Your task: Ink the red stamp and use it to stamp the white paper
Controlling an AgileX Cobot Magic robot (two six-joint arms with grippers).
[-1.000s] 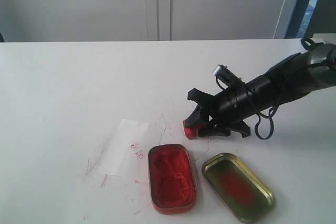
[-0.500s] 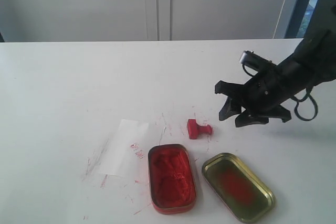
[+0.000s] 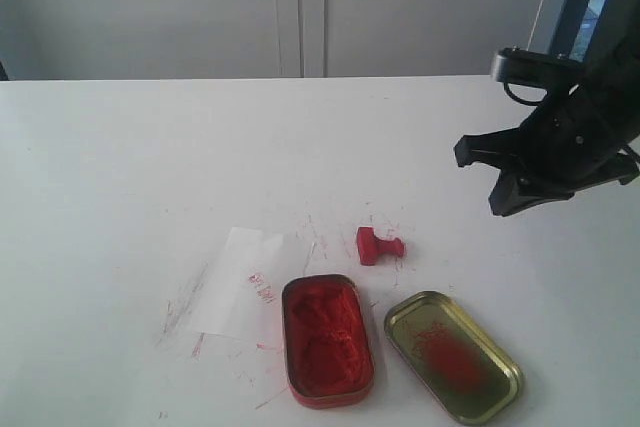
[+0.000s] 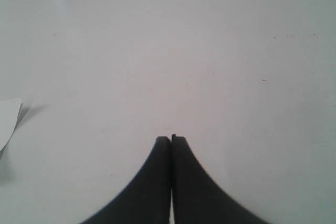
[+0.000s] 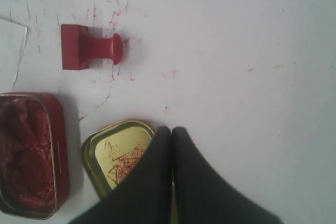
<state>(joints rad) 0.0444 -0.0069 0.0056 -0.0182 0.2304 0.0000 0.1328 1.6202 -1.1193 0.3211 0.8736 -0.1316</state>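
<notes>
— Currently, right pincer [image 5: 171, 129] status?
— Jaws closed together, empty, raised. Gold lid [image 5: 113, 156] lies nearest the tips; red stamp [image 5: 86, 47] lies beyond, toppled on its side.
— Hazard?
— Grasping the short knob may slip; closed jaws must widen first. Table [image 3: 150, 147] is white, ink-streaked; white paper [image 3: 245, 277] farther off; pale cabinet doors [image 3: 300, 7] behind.

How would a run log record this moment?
small red plastic stamp: on its side, unheld | right end effector: shut, empty | white paper sheet: red imprint
</notes>
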